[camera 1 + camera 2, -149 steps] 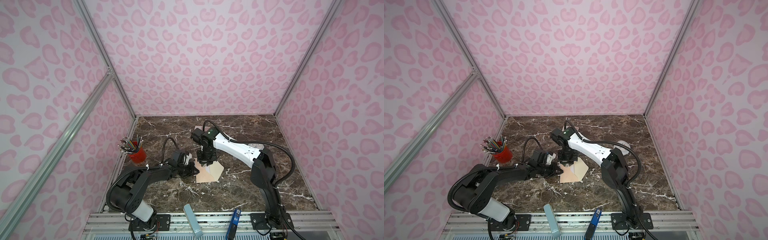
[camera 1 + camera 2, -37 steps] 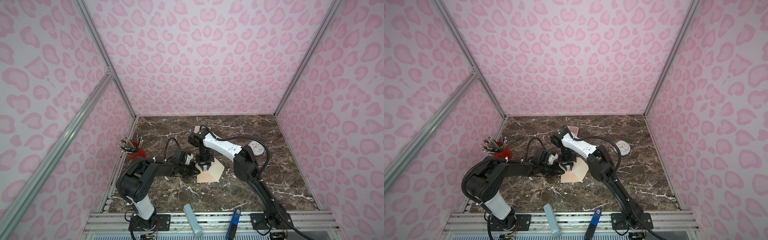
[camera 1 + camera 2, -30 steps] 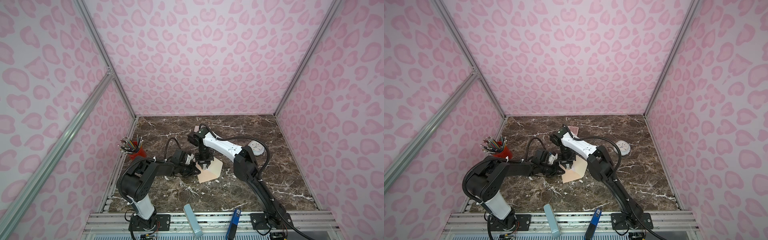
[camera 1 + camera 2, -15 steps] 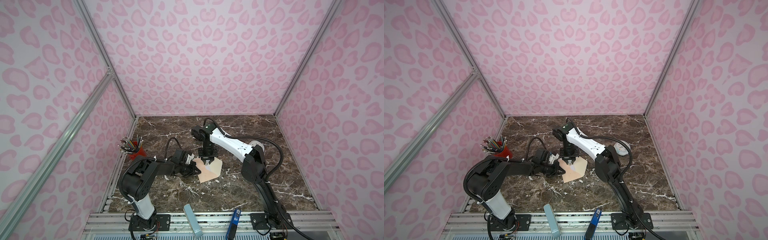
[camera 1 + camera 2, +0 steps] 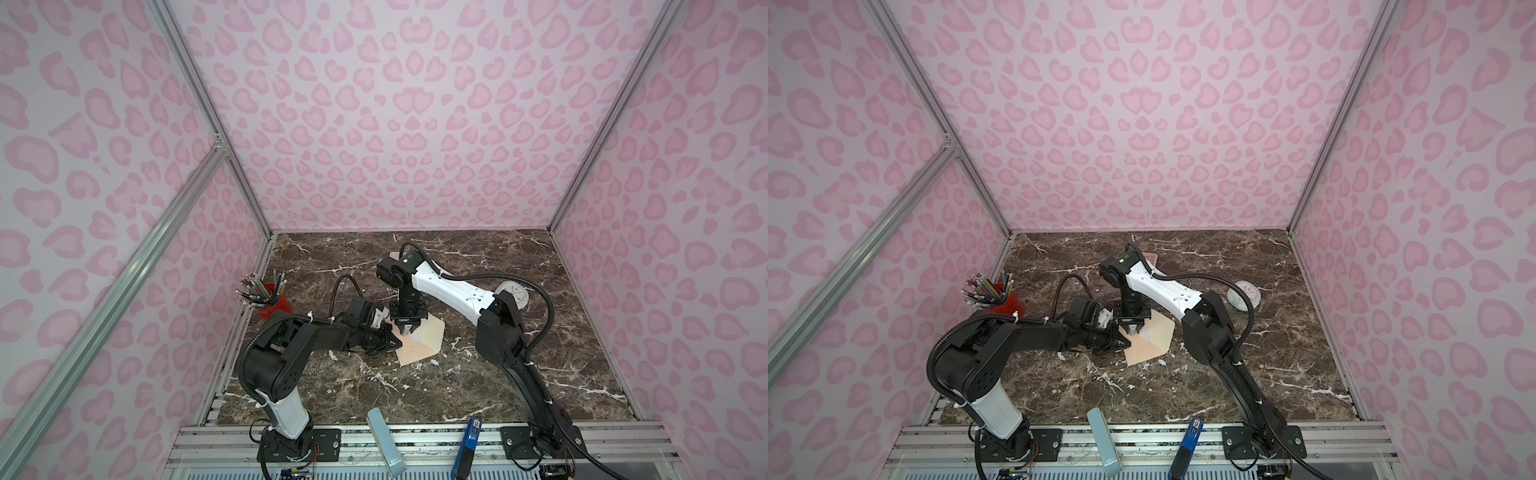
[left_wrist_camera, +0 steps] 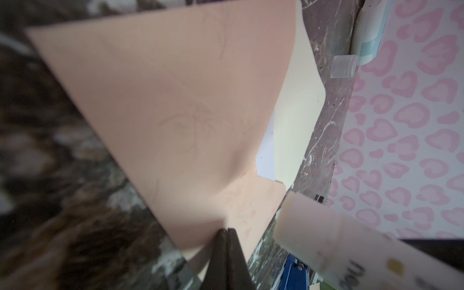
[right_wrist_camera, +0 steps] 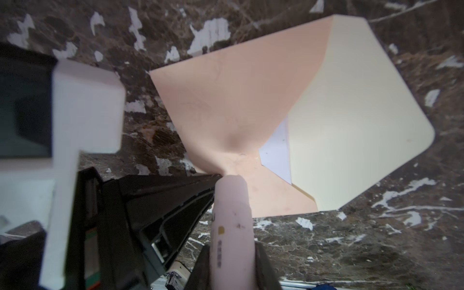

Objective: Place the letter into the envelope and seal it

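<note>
The peach envelope [image 5: 415,351] [image 5: 1144,352] lies on the marble table with its cream flap [image 7: 351,113] open flat. A white corner of the letter [image 7: 276,153] [image 6: 267,155] peeks out of the pocket mouth. My left gripper [image 5: 397,343] [image 5: 1125,344] [image 6: 227,231] is shut, pinching the envelope's front panel, which puckers at the tips. My right gripper [image 5: 409,328] [image 5: 1133,326] [image 7: 232,251] hangs over the envelope, shut on a pale glue stick [image 7: 231,213] [image 6: 313,226]. The stick's tip hovers over the peach panel near the left fingertips.
A red cup of pencils [image 5: 272,305] [image 5: 1007,305] stands at the left wall. A white round timer [image 5: 515,293] [image 5: 1246,295] sits behind the right arm, and a pink calculator [image 5: 1150,259] lies farther back. A clear cap [image 6: 344,66] rests beyond the flap.
The right arm's elbow has swung in to the left while the glue stick stays at the envelope. The left gripper and the envelope have held still.
</note>
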